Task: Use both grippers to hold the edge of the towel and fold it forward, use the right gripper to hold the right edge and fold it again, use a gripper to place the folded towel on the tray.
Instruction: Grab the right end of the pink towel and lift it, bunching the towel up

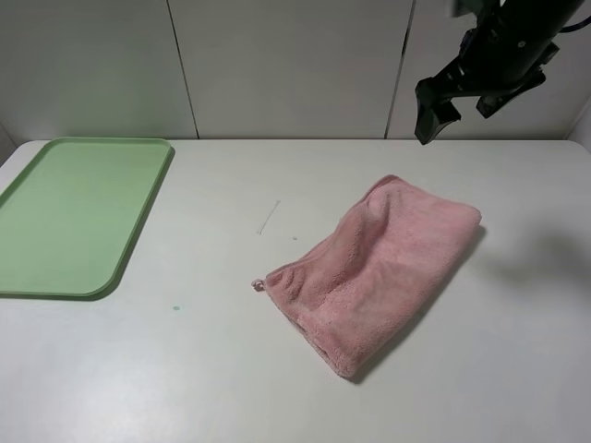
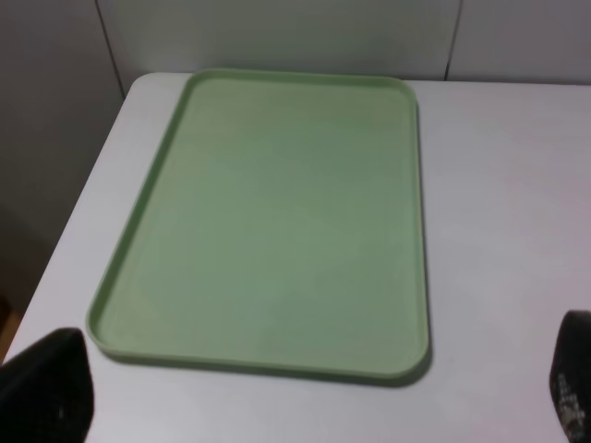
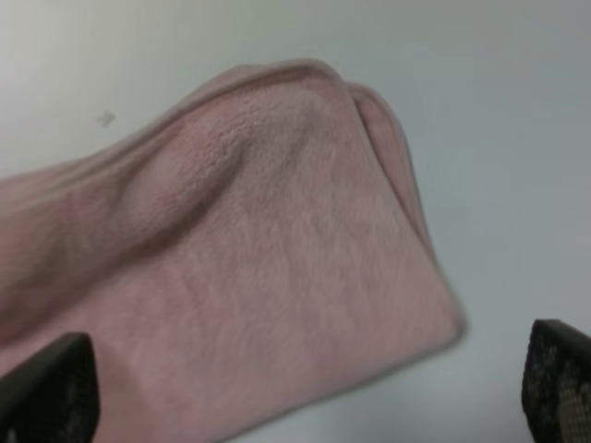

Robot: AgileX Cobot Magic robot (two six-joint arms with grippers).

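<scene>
Hanging spread above towel [image 1: 379, 268], right gripper [image 3: 303, 383] partly cropped; left gripper [image 2: 309, 383] spread too, only fingertips [image 2: 46, 392] showing, short of tray [image 2: 277, 231].

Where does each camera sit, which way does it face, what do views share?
Exterior high: mounted high, facing down over white table, green tray, pink towel; right gripper above.
Left wrist: on left arm, facing down at tray; left gripper open.
Right wrist: on right arm, close over towel; fingertips apart.
Shared: exterior also shows tray and towel.
</scene>
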